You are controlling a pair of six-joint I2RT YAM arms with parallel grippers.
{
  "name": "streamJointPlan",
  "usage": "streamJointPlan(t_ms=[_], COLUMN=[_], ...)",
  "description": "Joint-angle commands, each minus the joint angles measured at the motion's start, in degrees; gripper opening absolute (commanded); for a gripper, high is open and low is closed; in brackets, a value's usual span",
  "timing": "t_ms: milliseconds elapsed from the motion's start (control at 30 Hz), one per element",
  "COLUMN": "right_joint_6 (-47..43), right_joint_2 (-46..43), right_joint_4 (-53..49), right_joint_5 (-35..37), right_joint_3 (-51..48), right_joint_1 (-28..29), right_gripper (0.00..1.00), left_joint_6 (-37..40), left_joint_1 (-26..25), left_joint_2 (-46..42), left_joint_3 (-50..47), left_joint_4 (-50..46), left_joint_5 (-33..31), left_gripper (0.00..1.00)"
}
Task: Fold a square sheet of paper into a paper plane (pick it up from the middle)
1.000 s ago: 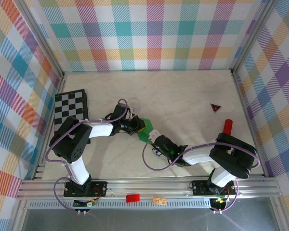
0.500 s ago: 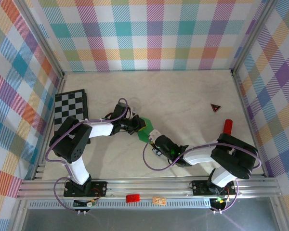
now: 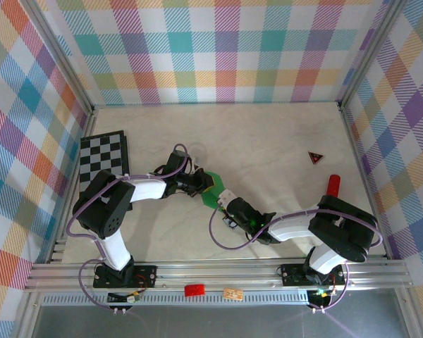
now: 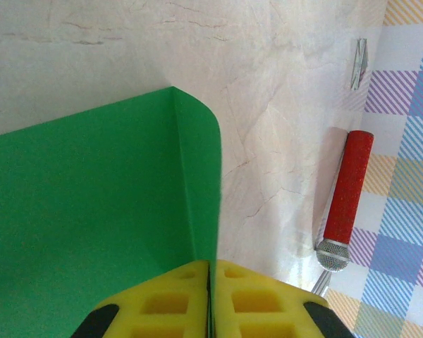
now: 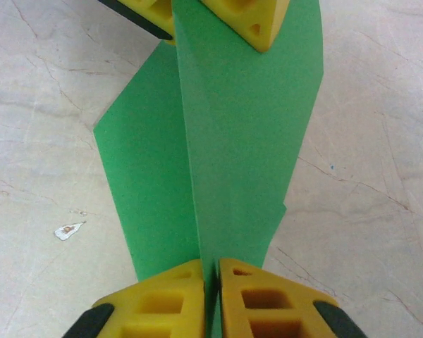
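Note:
The square sheet of paper [image 3: 213, 190], bright green and partly folded, with wide flaps beside an upright fold, hangs just above the table's near middle between both grippers. My left gripper [image 3: 204, 184] is shut on its left end. In the left wrist view the yellow pads [image 4: 176, 303] pinch the crease of the green paper [image 4: 92, 211]. My right gripper [image 3: 224, 199] is shut on the other end. In the right wrist view the paper [image 5: 240, 141] runs from my right gripper [image 5: 211, 271] up to the left gripper's fingers [image 5: 248, 17].
A checkered board [image 3: 102, 156] lies at the far left. A small red-and-black triangle [image 3: 315, 157] and a red cylinder [image 3: 333, 184] sit at the right, near the plaid wall. The cylinder [image 4: 349, 186] has a metal mesh end. Plaid walls enclose three sides.

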Motion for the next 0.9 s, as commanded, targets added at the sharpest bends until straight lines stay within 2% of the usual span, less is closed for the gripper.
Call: streamJointPlan(t_ms=[0,233,300,367,500,633,867], right_joint_6=[1.52,3.26,3.95,5.04,6.65,8.31,9.44], right_joint_2=[-0.77,-0.06,0.47,1.00,2.38,3.78,3.99], right_joint_4=[1.32,0.66,0.28,0.15,-0.09,-0.44,-0.36], right_joint_5=[-1.31,-3.04,-3.90,-4.76,-8.13,-10.55,-13.90], right_joint_3=[-0.16,0.32,0.63,0.77,1.41,2.25,2.26], right_joint_1=[-0.42,-1.08,-1.41,-1.77,-2.60,-3.31,-4.78], right_gripper=[0.12,0.11,0.12,0.12,0.13,0.15,0.13], left_joint_6=[1.21,1.89,2.59,3.28,4.89,6.10,6.13], left_joint_1=[-0.61,-0.61,-0.61,-0.61,-0.52,-0.34,-0.17], left_joint_2=[-1.57,-3.14,-4.14,-5.95,-9.84,-13.06,-14.37], left_joint_3=[1.30,1.07,0.98,0.86,0.59,0.18,-0.44], left_joint_4=[-1.71,-3.58,-5.23,-7.45,-11.60,-14.56,-14.91], left_joint_5=[-0.51,-2.65,-4.24,-6.77,-11.70,-15.40,-16.06], left_gripper=[0.11,0.18,0.24,0.35,0.45,0.48,0.48])
